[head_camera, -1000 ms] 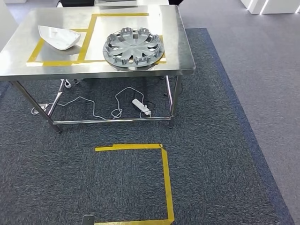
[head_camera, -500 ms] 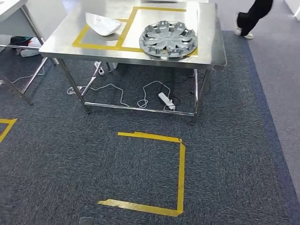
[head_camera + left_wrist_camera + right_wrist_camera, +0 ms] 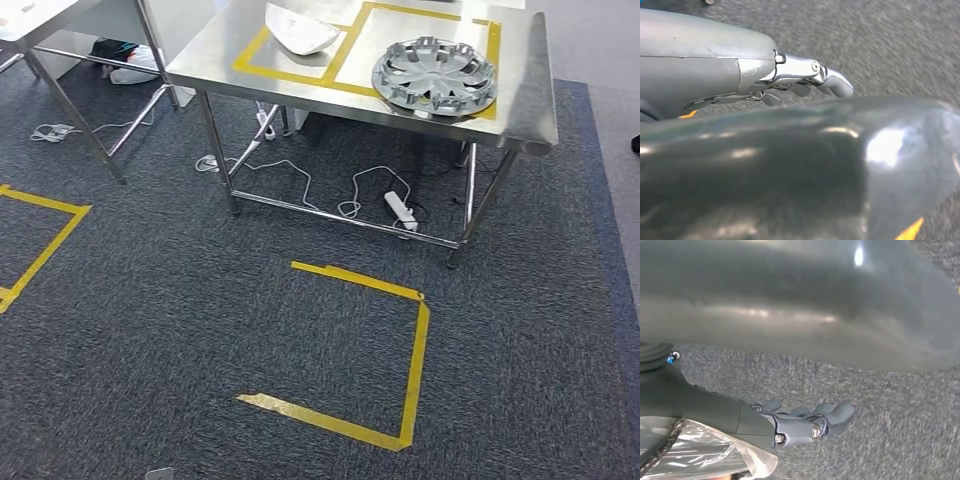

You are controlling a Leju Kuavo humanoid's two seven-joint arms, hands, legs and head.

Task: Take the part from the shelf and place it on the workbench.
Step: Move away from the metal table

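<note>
A steel workbench (image 3: pixel 219 62) stands ahead in the head view, marked with yellow tape frames. A silver wheel cover (image 3: pixel 435 76) lies in the right frame and a white curved shell part (image 3: pixel 300 30) in the left one. My left hand (image 3: pixel 802 82) hangs over the grey carpet in the left wrist view, fingers stretched out and holding nothing. In the right wrist view my right hand (image 3: pixel 802 422) hangs the same way, fingers out straight and empty.
A yellow tape square (image 3: pixel 413 370) marks the carpet in front of the workbench; another tape mark (image 3: pixel 41 250) lies at the left. A power strip (image 3: pixel 400 210) and cables lie under the bench. A second steel table (image 3: pixel 45 15) stands at the far left.
The camera has swung to the left: the workbench has slid to the right of the picture and a second table has come in at the top left. Both parts lie as before.
</note>
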